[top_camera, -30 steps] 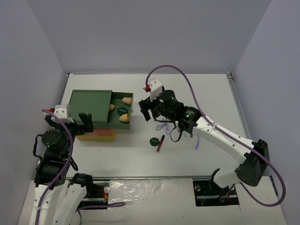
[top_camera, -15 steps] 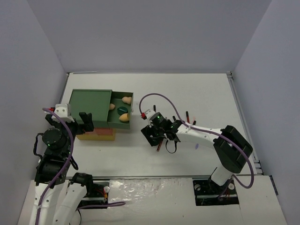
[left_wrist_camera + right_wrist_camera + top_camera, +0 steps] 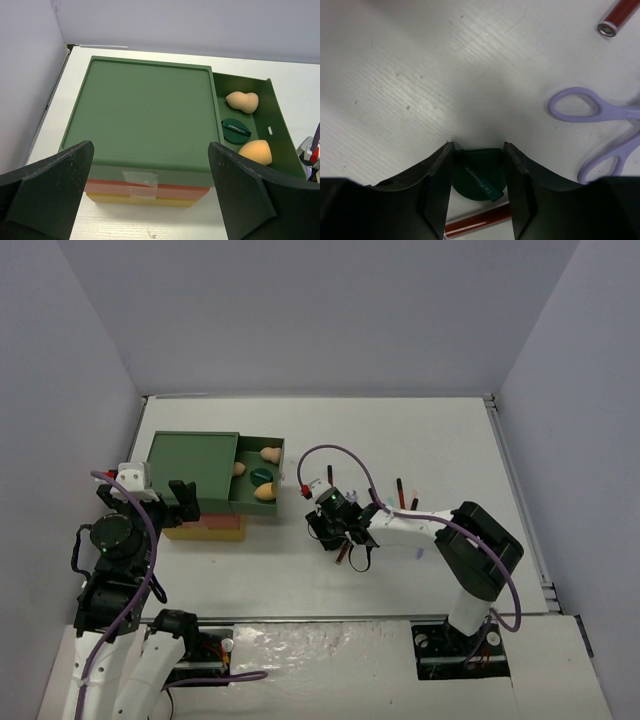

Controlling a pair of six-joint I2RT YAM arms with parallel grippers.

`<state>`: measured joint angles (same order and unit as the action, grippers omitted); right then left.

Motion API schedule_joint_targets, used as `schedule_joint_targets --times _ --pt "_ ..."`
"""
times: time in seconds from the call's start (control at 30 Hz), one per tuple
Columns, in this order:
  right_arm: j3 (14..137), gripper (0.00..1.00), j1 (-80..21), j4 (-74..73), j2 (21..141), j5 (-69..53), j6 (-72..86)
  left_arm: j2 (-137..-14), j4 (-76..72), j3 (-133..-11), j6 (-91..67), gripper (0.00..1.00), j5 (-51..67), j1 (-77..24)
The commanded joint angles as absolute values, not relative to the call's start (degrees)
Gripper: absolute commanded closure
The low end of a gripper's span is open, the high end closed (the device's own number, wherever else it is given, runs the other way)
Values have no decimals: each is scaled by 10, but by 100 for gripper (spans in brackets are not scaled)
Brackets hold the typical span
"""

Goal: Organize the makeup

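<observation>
My right gripper [image 3: 330,533] is down at the table, its jaws closed against both sides of a dark green disc [image 3: 479,172] that lies on the surface. A dark-red stick [image 3: 480,226] lies just beside the disc, also seen from above [image 3: 342,553]. A lavender scissor-like tool [image 3: 600,125] lies to the right. The open green drawer [image 3: 278,480] holds peach sponges [image 3: 242,101] [image 3: 255,151] and another green disc [image 3: 236,129]. My left gripper [image 3: 151,147] is open and empty, facing the drawer box [image 3: 145,115].
More dark-red sticks lie on the table behind the right arm [image 3: 400,488] [image 3: 413,504] and another at the top of the right wrist view [image 3: 619,17]. The box has red and yellow layers [image 3: 140,196] under the green one. Walls enclose the table on three sides.
My right arm swung from near the drawer toward the front, dropped to the table and set its jaws around the green disc. The left arm has not moved.
</observation>
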<state>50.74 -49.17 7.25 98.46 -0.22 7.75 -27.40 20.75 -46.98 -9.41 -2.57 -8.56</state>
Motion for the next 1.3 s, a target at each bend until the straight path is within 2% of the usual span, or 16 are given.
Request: schedule_joint_targets --times 0.0,0.03,0.1,0.3,0.5,0.53,0.73,0.83,0.87,0.93,1.17,1.27 --pt "498 72 -494 82 976 36 89 -287 178 -479 -91 3 -23 -86" --pt "499 80 -494 81 966 42 88 -287 178 -479 -91 3 -23 -86" --pt "505 87 -494 73 944 55 83 -287 178 -480 -91 3 -22 -86" --pt "575 88 -494 16 864 80 63 -288 178 -479 -90 3 -22 -86" --pt "735 87 -494 -27 814 56 30 -291 178 -479 -90 3 -22 -86" --pt "737 87 -494 -26 819 55 28 -291 178 -480 -91 3 -22 -86" --pt "937 84 -504 -9 922 -58 24 -300 184 -482 -90 3 -25 -85" --pt "984 81 -506 21 988 -88 37 -305 185 -483 -90 3 -25 -85" --pt "998 79 -507 26 1005 -98 41 -306 185 -483 -90 3 -25 -85" --pt "1027 68 -508 33 1036 -107 45 -311 186 -485 -90 3 -25 -85" --pt "1060 21 -506 35 1053 -91 46 -358 199 -506 -107 3 -26 -85" --pt "1036 13 -495 35 1026 -47 43 -400 219 -532 -117 3 -27 -85"
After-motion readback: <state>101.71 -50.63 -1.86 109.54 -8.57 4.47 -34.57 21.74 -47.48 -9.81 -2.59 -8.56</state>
